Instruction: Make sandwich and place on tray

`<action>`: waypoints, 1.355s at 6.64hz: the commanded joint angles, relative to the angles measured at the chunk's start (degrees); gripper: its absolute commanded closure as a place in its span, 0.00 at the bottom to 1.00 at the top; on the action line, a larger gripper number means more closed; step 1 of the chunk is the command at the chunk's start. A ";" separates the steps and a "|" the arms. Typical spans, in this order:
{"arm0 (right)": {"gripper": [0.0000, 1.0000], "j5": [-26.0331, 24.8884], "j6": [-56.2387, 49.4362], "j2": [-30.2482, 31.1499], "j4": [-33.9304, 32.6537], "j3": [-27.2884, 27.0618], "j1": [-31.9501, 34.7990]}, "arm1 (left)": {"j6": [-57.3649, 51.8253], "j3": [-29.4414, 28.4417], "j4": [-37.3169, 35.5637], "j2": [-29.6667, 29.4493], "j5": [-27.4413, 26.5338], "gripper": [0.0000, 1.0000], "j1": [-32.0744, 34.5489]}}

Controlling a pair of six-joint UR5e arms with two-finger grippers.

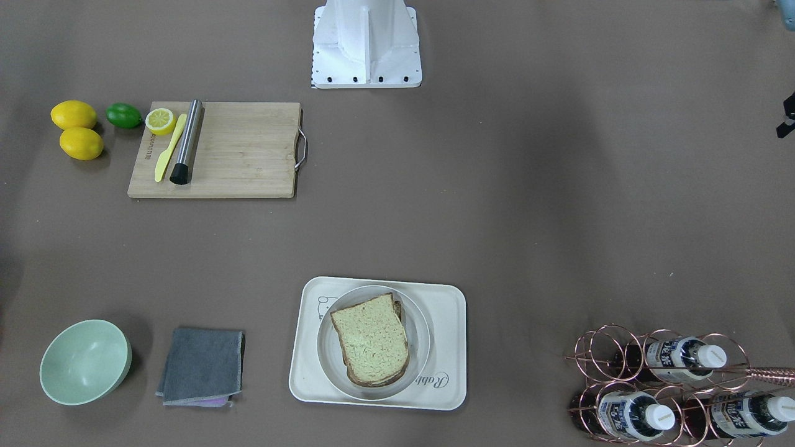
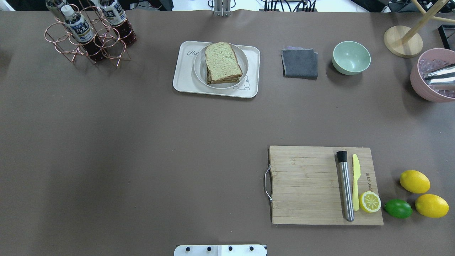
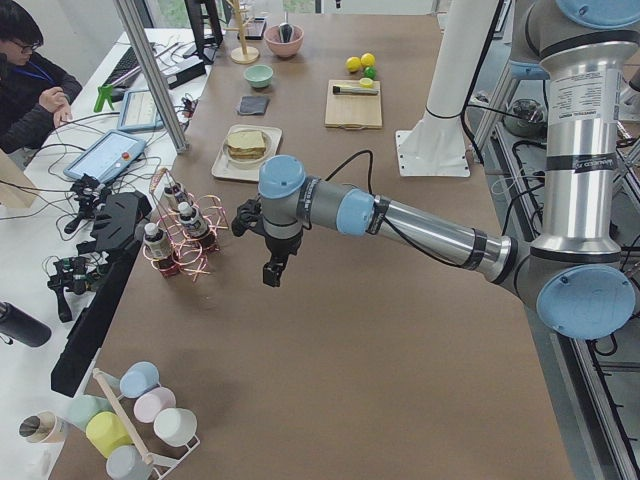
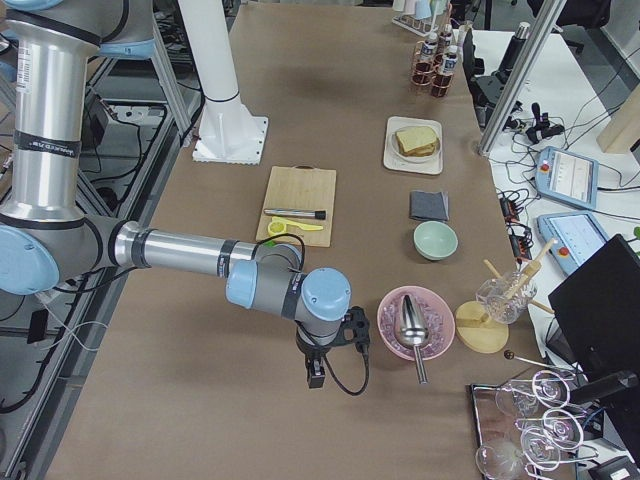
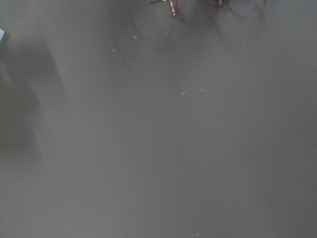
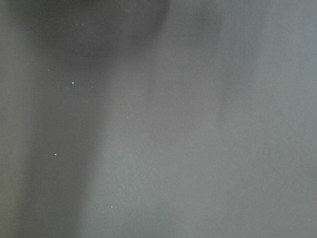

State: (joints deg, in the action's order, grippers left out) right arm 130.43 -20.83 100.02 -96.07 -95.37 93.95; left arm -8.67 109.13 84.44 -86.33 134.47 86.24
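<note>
Sandwich [image 1: 371, 340] is assembled and lies on a round white plate [image 1: 419, 338] inside the tray [image 1: 447, 347], on the operators' side of the tabletop [image 1: 435, 217]. Left end effector [image 3: 271, 276] and right end effector [image 4: 314, 378] hang over bare tabletop, well apart from the tray. I cannot tell whether either is released or clenched.

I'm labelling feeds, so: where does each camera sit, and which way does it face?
Front-facing: across the table, facing the robot, looking down; only its base shows.
Overhead: behind the robot, looking forward and down; base edge only.
Left: left table end; left arm near.
Right: right end; right arm near.
Wrists: facing the table; no fingers show.
Front-facing and overhead share sandwich and tray.
</note>
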 commanded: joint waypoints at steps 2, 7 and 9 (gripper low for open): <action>0.00 0.00 0.53 0.00 0.00 0.00 0.00 | -1.70 -4.35 -0.76 3.36 -5.39 0.01 3.15; 0.00 0.35 0.88 0.00 0.00 0.00 0.00 | -1.09 -5.49 -1.03 3.18 -6.18 0.01 3.24; 0.00 0.35 1.66 -0.09 0.00 -0.08 0.09 | -1.08 -7.17 -0.32 3.18 -5.36 0.01 4.11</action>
State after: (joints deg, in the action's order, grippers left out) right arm 130.68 -19.76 99.99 -96.06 -95.37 94.01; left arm -9.75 102.49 83.91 -83.20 128.61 89.91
